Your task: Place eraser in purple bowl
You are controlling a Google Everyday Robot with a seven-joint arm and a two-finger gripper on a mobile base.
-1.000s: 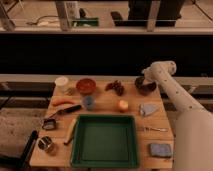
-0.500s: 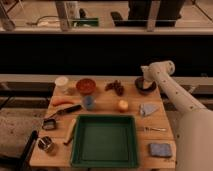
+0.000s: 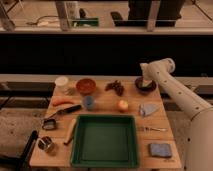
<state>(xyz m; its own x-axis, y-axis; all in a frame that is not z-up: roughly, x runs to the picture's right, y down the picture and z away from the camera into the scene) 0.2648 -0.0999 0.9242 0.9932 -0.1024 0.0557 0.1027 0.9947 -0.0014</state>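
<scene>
The purple bowl (image 3: 138, 82) stands at the back right corner of the wooden table. My gripper (image 3: 145, 83) hangs over it from the white arm (image 3: 170, 80), which reaches in from the right. The arm's end covers the inside of the bowl. The eraser is hidden; I see it neither on the table nor in the bowl.
An orange-red bowl (image 3: 86, 86), white cup (image 3: 62, 82) and dark grapes (image 3: 116, 87) line the back. A carrot (image 3: 62, 101), blue cup (image 3: 89, 102), black-handled tool (image 3: 67, 110), orange fruit (image 3: 122, 105) and blue cloth (image 3: 148, 109) lie mid-table. A green tray (image 3: 105, 159) fills the front.
</scene>
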